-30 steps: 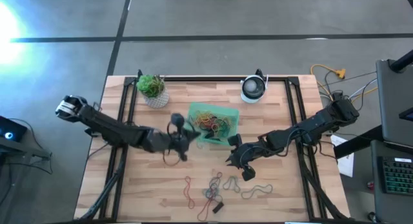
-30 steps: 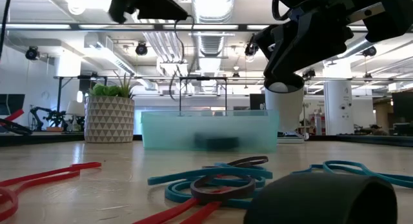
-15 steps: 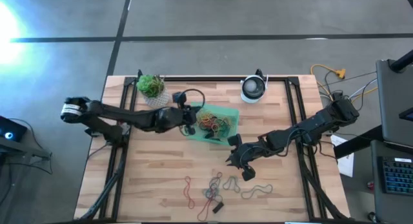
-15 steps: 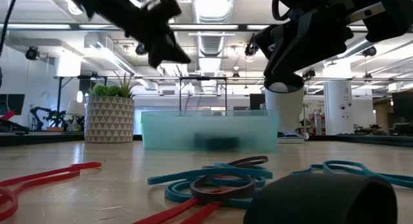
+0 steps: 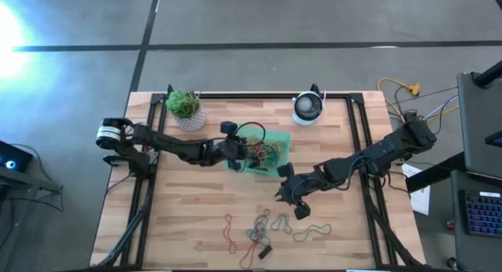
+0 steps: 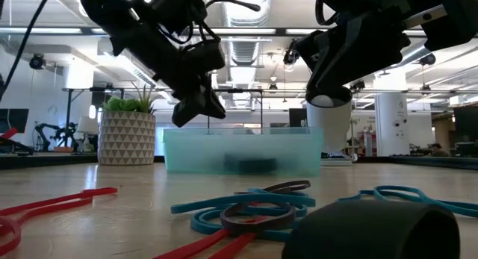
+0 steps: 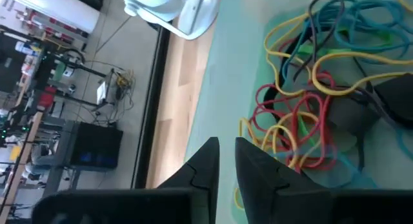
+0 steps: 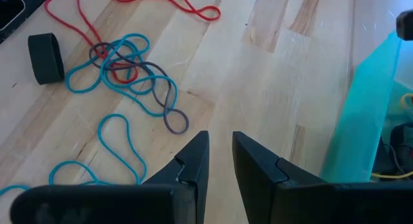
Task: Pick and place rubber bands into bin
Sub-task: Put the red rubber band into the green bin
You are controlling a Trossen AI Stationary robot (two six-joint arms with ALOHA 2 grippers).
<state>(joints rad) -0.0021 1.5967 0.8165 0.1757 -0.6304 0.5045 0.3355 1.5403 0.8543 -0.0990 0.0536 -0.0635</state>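
your left pincer (image 5: 235, 150), fingers slightly parted and empty, hangs over the bin (image 5: 278, 161) at frame centre. right pincer (image 5: 289, 192), narrowly parted, hovers above loose rubber bands (image 5: 263, 225) on the surface (image 5: 180, 217), lower centre.

The high view is looking straight down on the whole table (image 5: 188, 217). The low view is sitting at tabletop level, facing across toward the bin (image 6: 243, 151) (its contents are possibly blurred). Both wrist views are looking closely downward; each is sharing the bin with the high view.
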